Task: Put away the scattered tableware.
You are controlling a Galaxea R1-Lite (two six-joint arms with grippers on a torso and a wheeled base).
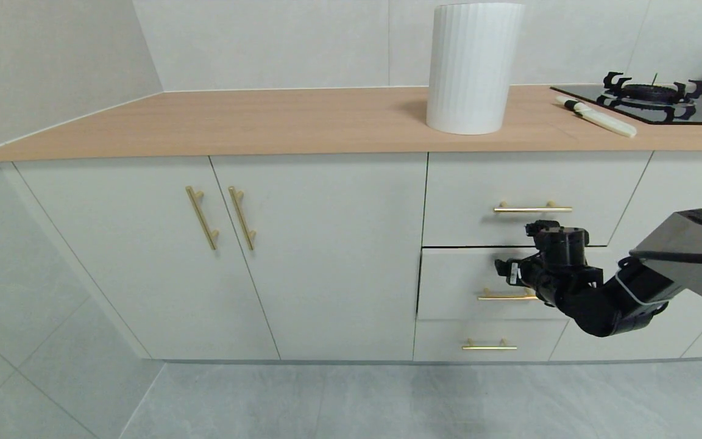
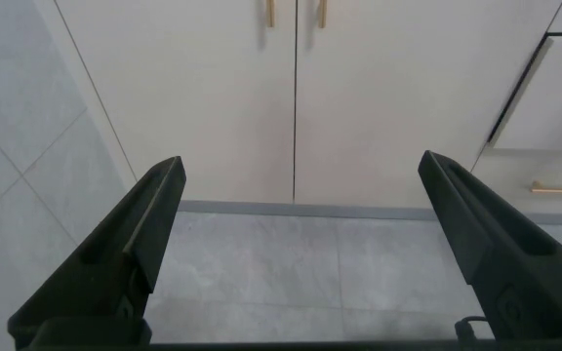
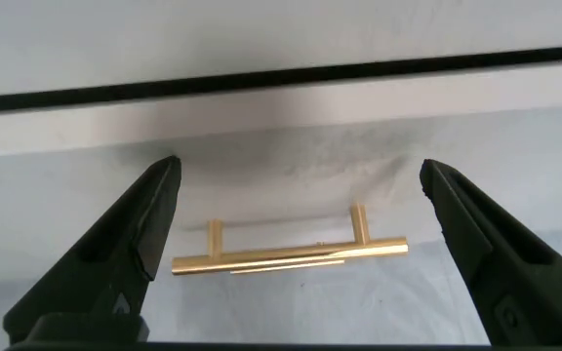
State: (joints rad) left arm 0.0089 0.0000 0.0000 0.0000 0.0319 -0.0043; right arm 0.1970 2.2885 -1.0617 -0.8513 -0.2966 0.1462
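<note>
Now: slim cream knife on counter

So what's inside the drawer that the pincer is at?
Only a dark gap shows above the drawer, which seems slightly ajar; its front hides the contents. The right pincer is open before its handle.

Knife: cream, dark band; flat on counter, beside hob. Middle drawer: white, gold handle; slightly ajar.
</note>
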